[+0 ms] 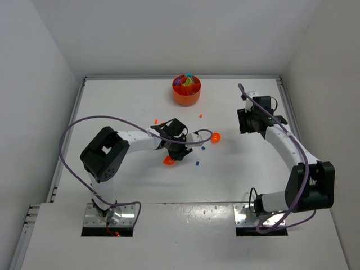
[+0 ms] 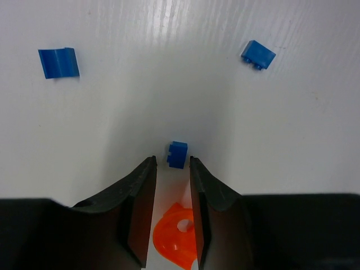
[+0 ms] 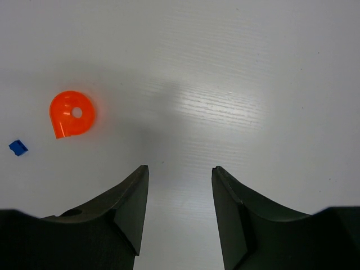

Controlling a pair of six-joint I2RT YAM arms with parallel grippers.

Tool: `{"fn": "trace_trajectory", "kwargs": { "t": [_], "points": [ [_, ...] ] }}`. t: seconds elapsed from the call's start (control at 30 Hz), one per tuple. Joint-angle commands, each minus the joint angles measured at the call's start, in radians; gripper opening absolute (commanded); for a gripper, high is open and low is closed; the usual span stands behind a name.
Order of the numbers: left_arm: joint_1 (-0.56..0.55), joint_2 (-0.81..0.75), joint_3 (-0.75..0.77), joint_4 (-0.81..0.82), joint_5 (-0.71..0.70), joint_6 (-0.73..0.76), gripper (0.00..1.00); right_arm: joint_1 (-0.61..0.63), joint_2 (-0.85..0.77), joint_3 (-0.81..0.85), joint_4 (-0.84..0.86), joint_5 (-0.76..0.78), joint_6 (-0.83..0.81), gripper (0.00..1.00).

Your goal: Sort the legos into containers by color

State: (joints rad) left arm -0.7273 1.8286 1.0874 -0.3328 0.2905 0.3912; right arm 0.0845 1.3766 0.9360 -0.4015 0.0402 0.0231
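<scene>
My left gripper (image 2: pixel 171 160) has its jaws part open about a small blue lego at the fingertips, down by the table. An orange rounded lego lies loose by the fingers, with two more blue ones (image 2: pixel 58 62) (image 2: pixel 259 54) farther out. From above, that gripper (image 1: pixel 175 154) is at the table's middle with the orange piece (image 1: pixel 169 161) at its near side. The round orange dish (image 1: pixel 187 100) stands at the far middle with coloured pieces inside. My right gripper (image 3: pixel 180 169) hangs open over bare table.
A second orange rounded piece (image 1: pixel 216 136) lies right of the left gripper and shows in the right wrist view (image 3: pixel 72 113) beside a blue bit (image 3: pixel 18 147). Tiny orange bits (image 1: pixel 155 120) (image 1: pixel 200 116) and blue bits (image 1: pixel 197 163) are scattered mid-table. White walls enclose the table.
</scene>
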Motion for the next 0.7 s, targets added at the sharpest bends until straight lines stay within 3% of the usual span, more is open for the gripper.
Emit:
{"fn": "trace_trajectory", "kwargs": {
  "t": [0.0, 0.3, 0.67],
  "points": [
    [-0.012, 0.023, 0.032, 0.04, 0.012, 0.009, 0.36, -0.015, 0.007, 0.053, 0.007, -0.023, 0.011, 0.49],
    [-0.021, 0.041, 0.032, 0.04, 0.012, 0.009, 0.35, -0.025, 0.016, 0.053, 0.007, -0.042, 0.02, 0.49],
    [-0.054, 0.052, 0.013, 0.031, -0.034, 0.037, 0.18, -0.034, 0.026, 0.053, -0.002, -0.051, 0.02, 0.48]
  ]
}}
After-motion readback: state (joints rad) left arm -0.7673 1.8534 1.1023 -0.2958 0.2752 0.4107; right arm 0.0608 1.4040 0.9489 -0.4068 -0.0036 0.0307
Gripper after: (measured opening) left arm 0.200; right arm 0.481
